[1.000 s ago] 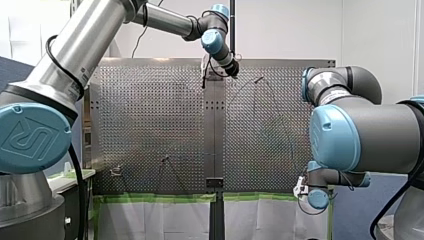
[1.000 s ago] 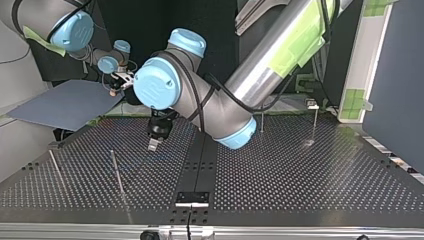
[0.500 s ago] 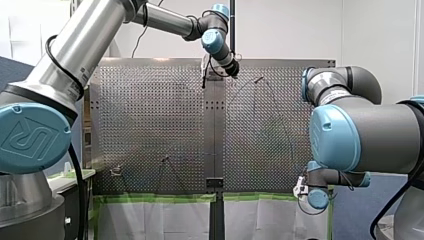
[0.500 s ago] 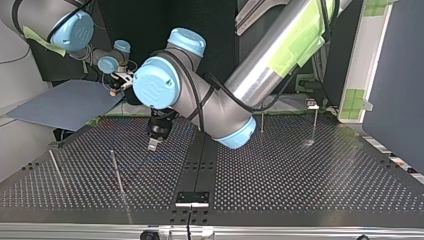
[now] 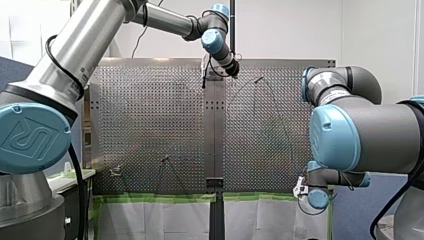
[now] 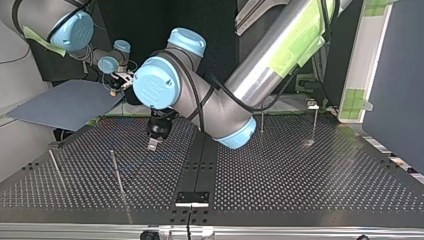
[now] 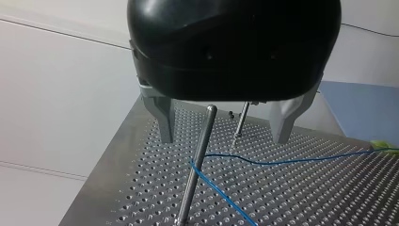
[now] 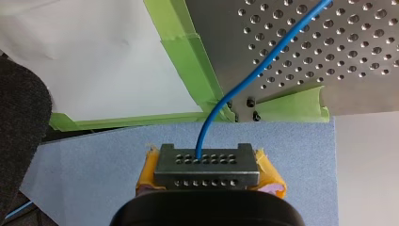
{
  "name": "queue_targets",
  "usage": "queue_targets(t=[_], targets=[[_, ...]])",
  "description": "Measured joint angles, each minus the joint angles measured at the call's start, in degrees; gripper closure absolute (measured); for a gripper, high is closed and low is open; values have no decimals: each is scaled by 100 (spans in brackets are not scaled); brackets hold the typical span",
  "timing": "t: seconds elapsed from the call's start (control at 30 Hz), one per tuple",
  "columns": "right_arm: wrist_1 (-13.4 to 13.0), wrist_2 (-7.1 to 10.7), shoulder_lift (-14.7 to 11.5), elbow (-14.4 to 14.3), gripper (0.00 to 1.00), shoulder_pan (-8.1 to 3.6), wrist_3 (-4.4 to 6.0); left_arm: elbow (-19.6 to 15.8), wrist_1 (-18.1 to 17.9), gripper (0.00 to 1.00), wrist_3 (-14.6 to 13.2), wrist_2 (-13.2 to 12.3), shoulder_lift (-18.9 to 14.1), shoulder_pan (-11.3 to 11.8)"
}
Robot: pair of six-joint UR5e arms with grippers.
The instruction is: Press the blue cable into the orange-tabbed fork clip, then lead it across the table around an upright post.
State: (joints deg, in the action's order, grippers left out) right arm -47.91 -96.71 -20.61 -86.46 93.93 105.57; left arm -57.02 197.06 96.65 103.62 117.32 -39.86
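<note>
The blue cable (image 8: 263, 66) is gripped by the closed yellow-padded fingers (image 8: 267, 172) of my right gripper (image 8: 207, 165). It comes straight out from between them, curves over the green tape (image 8: 188, 47) at the edge of the bench (image 8: 353, 84), and runs on across the perforated plate towards about 1 o'clock of the gripper. A blue mat (image 8: 94, 179) is seen under the gripper.

The metal fingers (image 7: 164, 120) of my left gripper (image 7: 225, 139) are held wide apart, with nothing between them. The upright post (image 7: 197, 160) stands ahead of them, within their span. The cable lies low over the bench ahead of these fingers and is touched by neither. It reaches the post from about 3 o'clock, bends sharply against it, and leaves towards about 5 o'clock. A second post (image 7: 241, 121) stands further ahead.

In the top view, my left gripper is seen hanging above the bench at about 10 o'clock from its middle.
</note>
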Motion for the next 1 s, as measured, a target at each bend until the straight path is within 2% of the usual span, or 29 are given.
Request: queue_targets(t=[0.23, 0.43, 0.63, 0.77, 0.87, 1.0], targets=[[5, 3, -1, 0, 98, 3, -1, -30, 106, 0, -20, 80, -14, 3], [9, 4, -1, 1, 98, 3, -1, -275, 114, 0, 33, 214, -209, 89], [21, 13, -1, 1, 98, 12, -23, -552, -140, 0, 277, 37, -483, 305], [32, 18, -1, 1, 98, 14, -33, -784, -369, 0, 506, -186, -715, 453], [34, 19, -1, 0, 98, 16, -34, -977, -560, 0, 698, -361, -907, 485], [40, 23, -1, 0, 98, 18, -35, -1203, -785, 0, 924, -467, -1133, 497]])
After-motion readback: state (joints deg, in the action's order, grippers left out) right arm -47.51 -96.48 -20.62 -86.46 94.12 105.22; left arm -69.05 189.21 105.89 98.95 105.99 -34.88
